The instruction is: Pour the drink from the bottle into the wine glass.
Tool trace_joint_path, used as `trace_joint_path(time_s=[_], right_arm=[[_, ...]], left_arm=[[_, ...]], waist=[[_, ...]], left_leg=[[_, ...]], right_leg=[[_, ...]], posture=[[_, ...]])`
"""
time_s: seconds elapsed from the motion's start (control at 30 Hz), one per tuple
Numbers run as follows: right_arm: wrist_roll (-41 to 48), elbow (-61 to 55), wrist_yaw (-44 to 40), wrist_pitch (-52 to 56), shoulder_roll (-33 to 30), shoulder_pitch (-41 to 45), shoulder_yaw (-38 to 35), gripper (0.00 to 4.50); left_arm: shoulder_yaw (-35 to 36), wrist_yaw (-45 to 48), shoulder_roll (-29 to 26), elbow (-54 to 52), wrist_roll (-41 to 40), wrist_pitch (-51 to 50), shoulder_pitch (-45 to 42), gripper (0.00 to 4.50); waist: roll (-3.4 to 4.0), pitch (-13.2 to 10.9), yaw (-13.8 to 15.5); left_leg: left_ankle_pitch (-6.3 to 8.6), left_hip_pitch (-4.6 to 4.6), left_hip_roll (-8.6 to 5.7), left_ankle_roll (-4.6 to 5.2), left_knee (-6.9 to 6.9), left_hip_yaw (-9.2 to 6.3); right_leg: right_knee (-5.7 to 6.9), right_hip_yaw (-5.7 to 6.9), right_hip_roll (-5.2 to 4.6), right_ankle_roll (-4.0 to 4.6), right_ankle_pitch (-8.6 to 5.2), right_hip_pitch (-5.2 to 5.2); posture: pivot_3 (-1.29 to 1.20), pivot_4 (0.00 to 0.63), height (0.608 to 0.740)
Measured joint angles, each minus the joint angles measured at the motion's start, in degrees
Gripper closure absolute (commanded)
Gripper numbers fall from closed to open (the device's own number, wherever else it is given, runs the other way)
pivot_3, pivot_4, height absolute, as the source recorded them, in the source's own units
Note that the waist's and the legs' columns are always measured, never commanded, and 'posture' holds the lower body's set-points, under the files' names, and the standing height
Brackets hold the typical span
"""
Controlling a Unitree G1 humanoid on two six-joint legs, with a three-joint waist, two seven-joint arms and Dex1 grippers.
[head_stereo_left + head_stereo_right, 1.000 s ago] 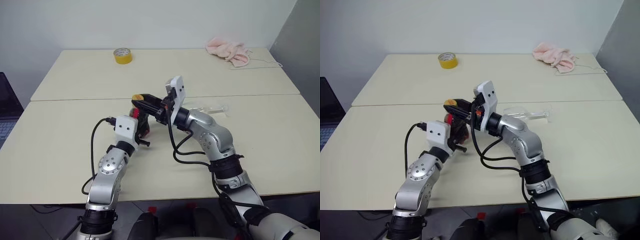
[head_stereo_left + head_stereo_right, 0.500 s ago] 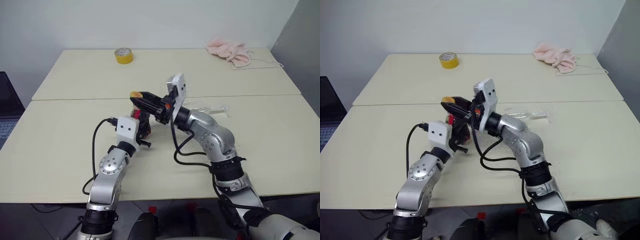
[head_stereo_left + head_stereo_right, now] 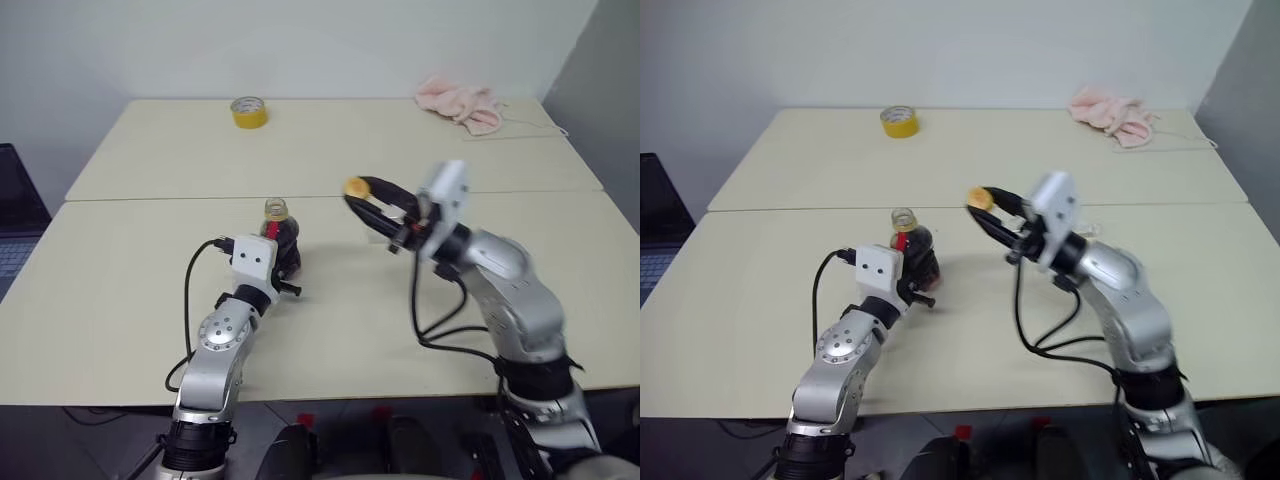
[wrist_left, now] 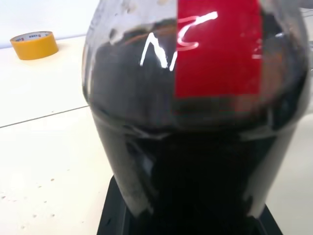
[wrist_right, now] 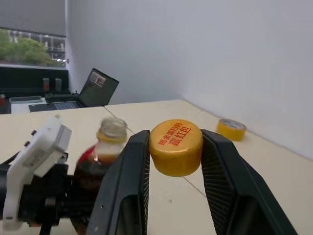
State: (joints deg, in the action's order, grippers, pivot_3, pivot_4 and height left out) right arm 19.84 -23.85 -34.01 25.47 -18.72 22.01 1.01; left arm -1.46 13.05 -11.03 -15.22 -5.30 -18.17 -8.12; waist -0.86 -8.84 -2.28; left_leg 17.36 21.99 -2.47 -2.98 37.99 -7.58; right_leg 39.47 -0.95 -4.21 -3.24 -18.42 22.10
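So the bottle (image 3: pixel 279 236) sits upright on the counter (image 3: pixel 120 290) near the middle, our left gripper (image 3: pixel 277 250) clamped around its dark belly, and the neck is open with just the yellow ring left on it. The drink (image 4: pixel 195 161) fills most of it, almost black. Our right gripper (image 3: pixel 362 197) is off to the right and lifted above the counter, pinching the yellow cap (image 5: pixel 176 147) between its two fingers.

We'd say we're at the uncapping step, basically done: cap's off, nothing poured yet. Next up we probably need to drop that cap somewhere out of the way, then sort out the wine glass. Honestly, we can't make the glass out clearly behind the right arm, so finding it and getting it upright comes first.

Other stuff: a yellow tape roll (image 3: pixel 247 111) and a pink cloth (image 3: pixel 460 102) at the far edge, well apart from everything. Neither blocks us.
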Motion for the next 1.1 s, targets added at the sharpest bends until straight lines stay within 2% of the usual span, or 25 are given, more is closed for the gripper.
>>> trace_joint_path(time_s=[0.13,0.3,0.53,0.87,1.1], right_arm=[[0.10,1.18,3.83,3.07,-2.10,-10.92,-7.18,3.29],[-1.48,3.00,3.96,0.62,-5.21,-21.19,-9.68,3.29],[-4.18,9.20,4.87,-4.42,-5.74,-26.29,-11.45,3.29],[-3.84,11.01,2.51,-4.75,-7.00,-26.73,-10.60,0.03],[-3.15,8.20,-3.35,-4.36,-13.54,-29.58,-9.01,0.00]], left_arm=[[1.81,-0.08,-0.06,0.11,-0.04,0.20,-0.02,3.76],[1.74,0.09,0.12,0.16,-0.07,0.76,-0.54,3.76],[1.75,0.26,0.16,0.56,-0.08,1.27,-1.27,3.76],[1.74,0.35,0.18,1.59,-0.08,1.37,-1.42,3.76],[2.11,-0.02,0.20,1.91,-0.09,2.13,-1.49,3.76]], waist=[[0.00,-0.01,0.57],[0.00,-0.01,0.49],[0.00,-0.01,0.51],[0.00,-0.01,0.63],[-0.02,-0.01,0.79]], left_leg=[[0.00,0.00,-0.05,0.01,0.05,0.09],[0.01,-0.08,-0.01,0.02,0.03,0.09],[0.01,-0.13,0.00,0.02,0.04,0.10],[0.01,-0.24,-0.01,0.02,0.05,0.02],[0.01,-0.36,0.00,0.02,0.04,-0.10]], right_leg=[[0.01,-0.08,-0.02,0.00,0.00,0.00],[0.00,-0.07,0.04,-0.01,0.00,-0.06],[-0.01,-0.06,0.05,-0.01,0.00,-0.13],[-0.17,0.02,0.04,-0.01,-0.01,-0.39],[-0.44,0.13,0.05,-0.02,-0.01,-0.72]], posture=[[0.00,0.150,0.740],[0.00,0.150,0.740],[0.00,0.150,0.740],[0.00,0.150,0.740],[0.00,0.150,0.740]])
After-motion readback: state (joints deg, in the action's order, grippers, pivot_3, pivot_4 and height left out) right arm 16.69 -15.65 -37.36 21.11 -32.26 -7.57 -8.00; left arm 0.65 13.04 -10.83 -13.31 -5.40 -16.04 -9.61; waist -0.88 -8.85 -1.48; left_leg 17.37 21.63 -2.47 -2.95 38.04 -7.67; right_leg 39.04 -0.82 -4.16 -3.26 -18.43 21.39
